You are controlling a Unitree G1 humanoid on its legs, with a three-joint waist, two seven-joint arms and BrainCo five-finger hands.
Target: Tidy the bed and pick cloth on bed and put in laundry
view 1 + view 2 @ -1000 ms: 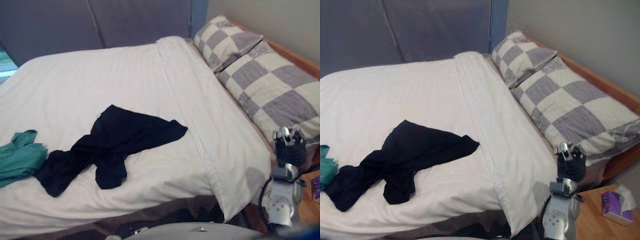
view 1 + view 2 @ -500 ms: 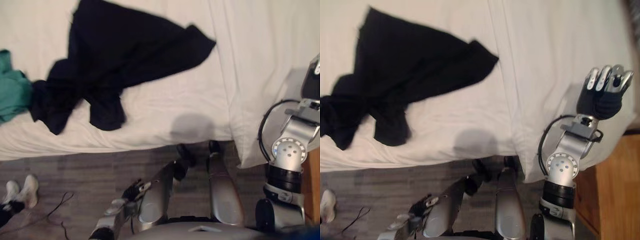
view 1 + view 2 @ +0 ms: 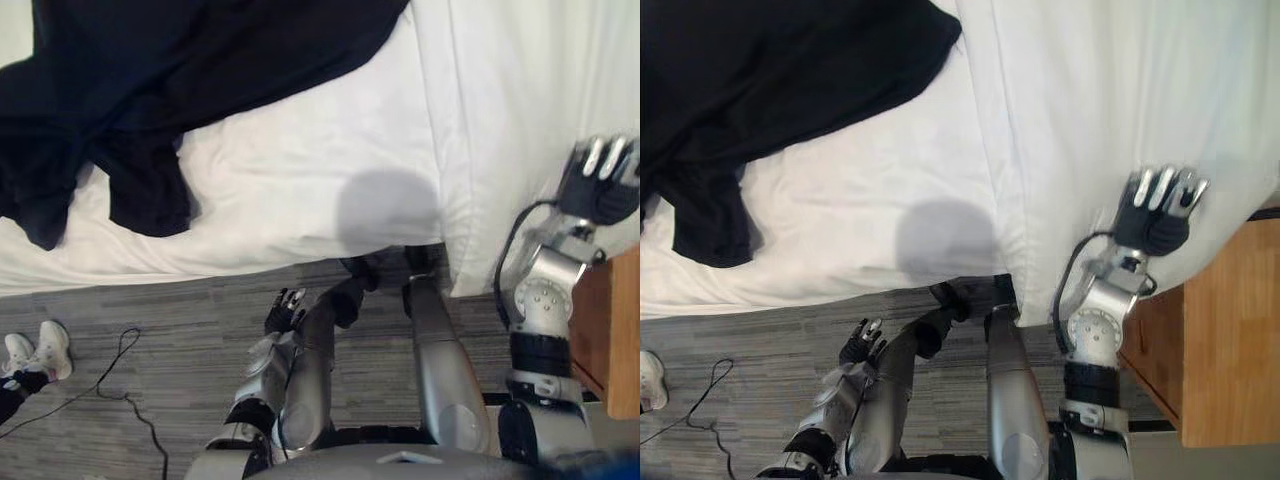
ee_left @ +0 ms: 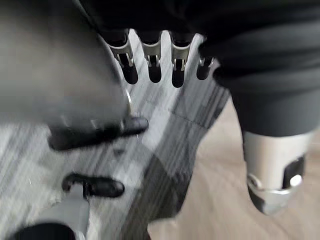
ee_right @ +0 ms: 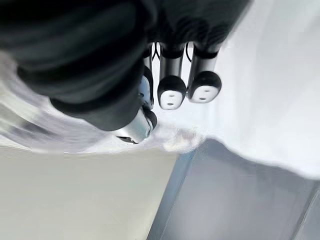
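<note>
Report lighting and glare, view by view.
Left eye view: sheet bright with a round grey shadow near its front edge, no glare; black cloth so dark its folds barely read. Right wrist view: small pale glints on fingertips of the right hand. Left wrist view: left hand over softly lit floor.

The black cloth [image 3: 150,80], up the bed from the left robot hand [image 3: 283,310], is soft, matt fabric, rumpled and creased, with no sheen. Under it the bed [image 3: 300,180] has a smooth white sheet of matt cloth, faintly wrinkled. The white cover [image 3: 1110,90] just beyond the right robot hand [image 3: 1152,215] looks like the same fabric. Both robot hands have silvery, metal-looking fingers (dull dark tips on the left hand, pale ones on the right) and a matt black ribbed cover. The floor [image 3: 130,340] around the left robot hand is grey, finely streaked and matt. The bedside unit [image 3: 1225,330] beside the right robot hand is smooth pale wood.
</note>
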